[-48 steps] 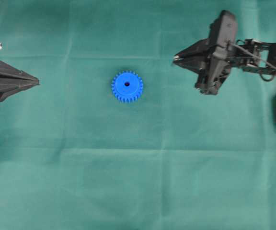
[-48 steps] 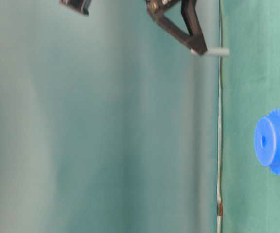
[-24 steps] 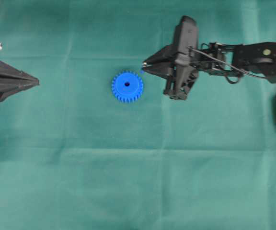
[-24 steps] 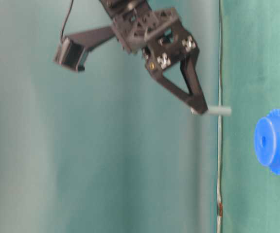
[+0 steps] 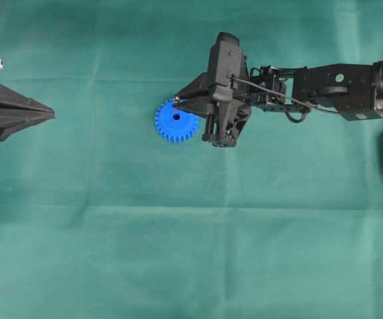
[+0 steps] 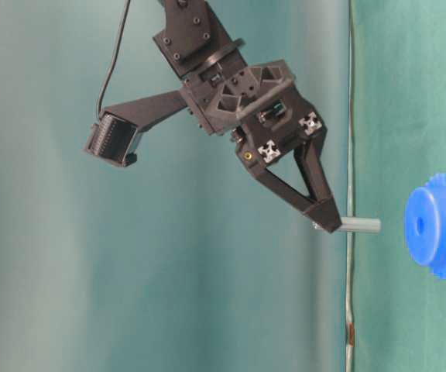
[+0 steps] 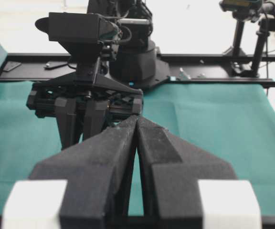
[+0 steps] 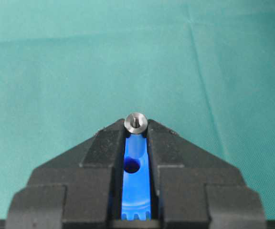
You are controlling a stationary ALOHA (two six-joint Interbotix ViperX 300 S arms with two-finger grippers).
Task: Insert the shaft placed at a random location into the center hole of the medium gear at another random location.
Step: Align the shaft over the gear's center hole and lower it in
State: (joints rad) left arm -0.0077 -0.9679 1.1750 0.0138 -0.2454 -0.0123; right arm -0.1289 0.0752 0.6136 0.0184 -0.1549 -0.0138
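Blue plastic is really popping against the green cloth (image 5: 112, 252) here: the medium gear (image 5: 171, 124) is lying flat around the middle of the cloth, a bit toward its far edge in the overhead view, with the center hole (image 5: 176, 116) facing up and unblocked. The right gripper (image 5: 177, 101) is pinching the shaft (image 6: 360, 225) at its fingertips, jaws nearly closed with just the pin's width between them, and the pin is sticking out past the tips toward the gear. Compared with a second ago, that arm is way further out; it was hanging back a little right of the middle and is now sitting right over the gear's rim. So the carry looks basically done, and what's left is probably lining the pin up with the hole and lowering it, since in the table-level view the pin is hovering clear of the gear face. The left gripper (image 7: 136, 125) is parked at the left edge, jaws pressed together and holding nothing.
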